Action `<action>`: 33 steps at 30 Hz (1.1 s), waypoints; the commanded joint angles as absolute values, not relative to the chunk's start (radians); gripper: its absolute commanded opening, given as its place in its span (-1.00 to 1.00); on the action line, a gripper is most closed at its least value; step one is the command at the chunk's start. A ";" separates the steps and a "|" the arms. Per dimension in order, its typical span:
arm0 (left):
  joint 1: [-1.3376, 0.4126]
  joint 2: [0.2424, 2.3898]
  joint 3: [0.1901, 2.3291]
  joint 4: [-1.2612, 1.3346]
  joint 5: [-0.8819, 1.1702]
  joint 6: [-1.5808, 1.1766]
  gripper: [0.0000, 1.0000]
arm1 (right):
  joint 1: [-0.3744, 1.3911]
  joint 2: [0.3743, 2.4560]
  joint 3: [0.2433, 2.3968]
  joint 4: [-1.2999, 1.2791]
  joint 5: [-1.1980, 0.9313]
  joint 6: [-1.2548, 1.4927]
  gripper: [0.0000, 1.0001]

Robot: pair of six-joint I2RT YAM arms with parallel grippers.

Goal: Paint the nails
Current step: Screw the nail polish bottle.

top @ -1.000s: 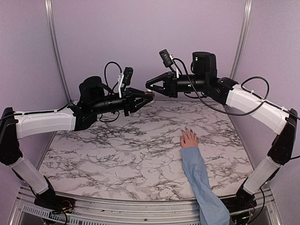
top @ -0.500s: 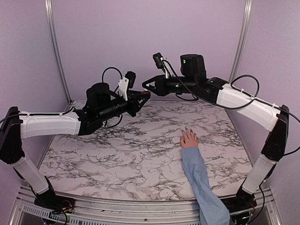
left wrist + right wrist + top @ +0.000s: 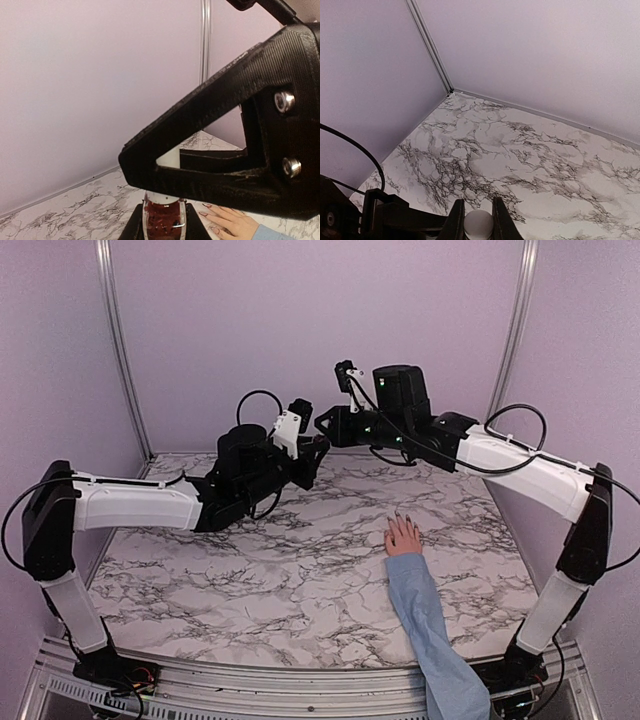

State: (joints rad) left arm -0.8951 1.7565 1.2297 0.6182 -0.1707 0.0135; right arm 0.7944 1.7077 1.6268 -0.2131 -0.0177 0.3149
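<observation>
A pinkish hand (image 3: 403, 536) in a light-blue sleeve (image 3: 430, 620) lies flat on the marble table, right of centre. Its nails (image 3: 398, 514) point toward the back wall and look reddish in the left wrist view (image 3: 206, 206). My left gripper (image 3: 314, 452) is shut on a small clear bottle (image 3: 162, 220) of dark red polish, held high above the table. My right gripper (image 3: 324, 426) meets it from the right and is shut on a white round cap (image 3: 478, 223) at the bottle's top. The right gripper's black finger (image 3: 225, 150) hides the bottle's neck.
The marble table top (image 3: 250, 560) is walled by lilac panels on three sides, with metal corner posts (image 3: 118, 340). Both arms reach in over the back half of the table. The left gripper's body (image 3: 395, 215) shows at the lower left of the right wrist view.
Both arms have swung toward the middle. The left gripper with the bottle sank and went right, the right gripper came left, and the two now meet.
</observation>
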 commanded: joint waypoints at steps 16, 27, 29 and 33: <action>-0.905 1.774 1.261 0.727 -0.121 0.029 -1.00 | 0.832 1.695 1.584 -0.175 0.028 0.290 -0.74; -0.881 1.741 1.224 0.737 0.019 -0.030 -1.00 | 0.817 1.645 1.587 -0.148 -0.029 0.228 -0.02; -0.873 1.731 1.211 0.744 0.066 -0.048 -1.00 | 0.810 1.627 1.578 -0.138 -0.054 0.208 0.16; -0.843 1.702 1.180 0.768 0.238 -0.087 -1.00 | 0.768 1.589 1.549 -0.113 -0.188 0.178 0.48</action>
